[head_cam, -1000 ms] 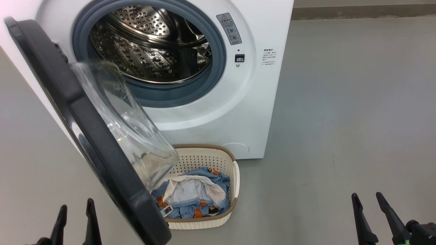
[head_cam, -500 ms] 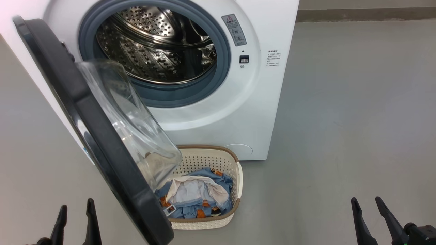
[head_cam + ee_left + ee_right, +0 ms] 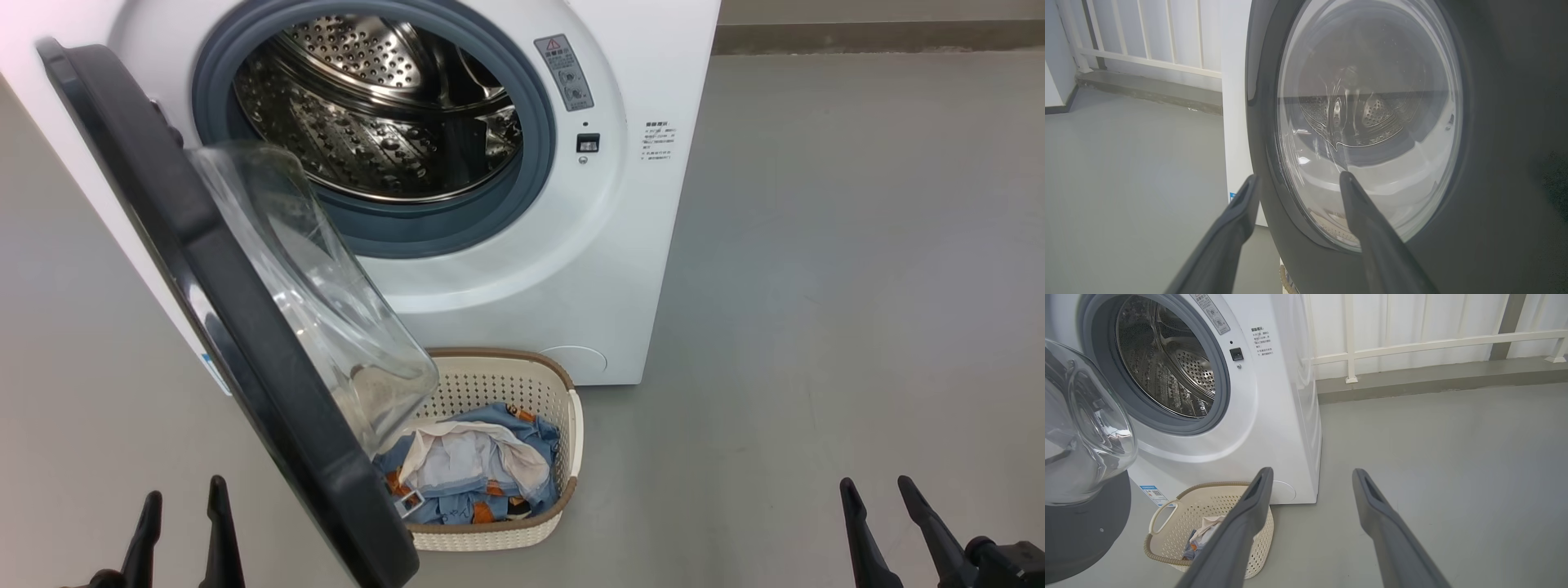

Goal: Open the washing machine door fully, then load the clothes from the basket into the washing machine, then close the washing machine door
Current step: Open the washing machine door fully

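Left fingers (image 3: 218, 523) wide open, empty, just left of the washing machine door (image 3: 184, 245), which stands half open over the basket (image 3: 490, 535) holding the clothes (image 3: 473, 465), at the foot of the washing machine (image 3: 571, 269). Right fingers (image 3: 863, 527) wide open, empty, well off right. Risk: door's glass overhangs the basket, so a reach could clip it

The washing machine door (image 3: 269, 384) juts out at 10 o'clock, overhanging the basket (image 3: 490, 535); the floor (image 3: 816, 286) at 2 o'clock gives passage.
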{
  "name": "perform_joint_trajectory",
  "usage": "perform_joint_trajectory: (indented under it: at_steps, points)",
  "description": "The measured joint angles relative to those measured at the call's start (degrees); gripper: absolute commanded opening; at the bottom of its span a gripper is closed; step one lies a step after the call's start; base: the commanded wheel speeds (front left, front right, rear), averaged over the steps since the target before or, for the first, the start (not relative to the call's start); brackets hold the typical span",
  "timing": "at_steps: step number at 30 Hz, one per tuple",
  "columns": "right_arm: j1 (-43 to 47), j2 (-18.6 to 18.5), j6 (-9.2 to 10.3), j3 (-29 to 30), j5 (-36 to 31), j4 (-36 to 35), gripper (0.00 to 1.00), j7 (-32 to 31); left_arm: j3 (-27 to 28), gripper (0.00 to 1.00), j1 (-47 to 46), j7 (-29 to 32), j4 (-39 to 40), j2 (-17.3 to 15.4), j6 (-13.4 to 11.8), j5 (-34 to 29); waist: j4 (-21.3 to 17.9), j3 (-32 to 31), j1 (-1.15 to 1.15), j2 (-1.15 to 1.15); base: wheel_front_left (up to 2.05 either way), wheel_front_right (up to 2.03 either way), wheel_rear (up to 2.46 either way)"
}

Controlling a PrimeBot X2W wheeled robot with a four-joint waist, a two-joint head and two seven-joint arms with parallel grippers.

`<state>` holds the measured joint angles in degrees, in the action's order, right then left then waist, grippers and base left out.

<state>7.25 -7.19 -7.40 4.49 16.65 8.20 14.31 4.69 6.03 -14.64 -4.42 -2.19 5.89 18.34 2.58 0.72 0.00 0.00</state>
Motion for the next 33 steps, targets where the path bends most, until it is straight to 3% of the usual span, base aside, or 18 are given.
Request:
perform_joint_trajectory:
  at_steps: [14, 15, 16, 17, 26, 33]
  points:
    - [0.0, 0.03, 0.0, -0.22, 0.0, 0.1, 1.0, 0.0, 0.0, 1.0, 0.0, 0.0, 0.02, 0.0, -0.01, 0.0, 0.11, 0.33, 0.0, 0.0, 0.0, 0.0, 0.0]
    - [0.0, 0.04, 0.0, -0.29, 0.0, 0.07, 1.0, 0.0, 0.01, 0.96, 0.0, 0.0, 0.01, 0.0, -0.01, 0.01, 0.11, 0.38, 0.0, 0.0, 0.0, 0.0, 0.0]
    - [0.0, 0.04, 0.0, -0.29, 0.0, 0.04, 1.0, 0.0, 0.0, 0.39, 0.0, 0.0, -0.08, 0.0, 0.0, 0.03, 0.11, 0.41, 0.0, 0.0, 0.0, 0.0, 0.0]
    - [0.0, 0.04, 0.0, -0.29, 0.0, 0.03, 1.0, 0.0, -0.09, 0.0, 0.0, 0.0, -0.37, 0.0, 0.01, 0.3, 0.12, 0.46, 0.0, 0.0, 0.0, 0.0, 0.0]
    - [0.0, 0.11, 0.0, -0.14, 0.0, -0.2, 1.0, 0.0, 1.97, 0.0, -0.08, 0.0, 0.24, 0.02, 0.33, 1.65, 0.54, 0.53, 0.0, 0.0, 0.0, 0.0, 0.0]
    - [0.1, 0.25, 0.0, 0.19, 0.0, -0.67, 1.0, 0.0, 6.7, 0.0, -4.21, -0.03, 13.02, 0.04, -1.23, 0.7, 1.58, 0.44, 0.0, 0.0, 0.0, 0.0, 0.0]
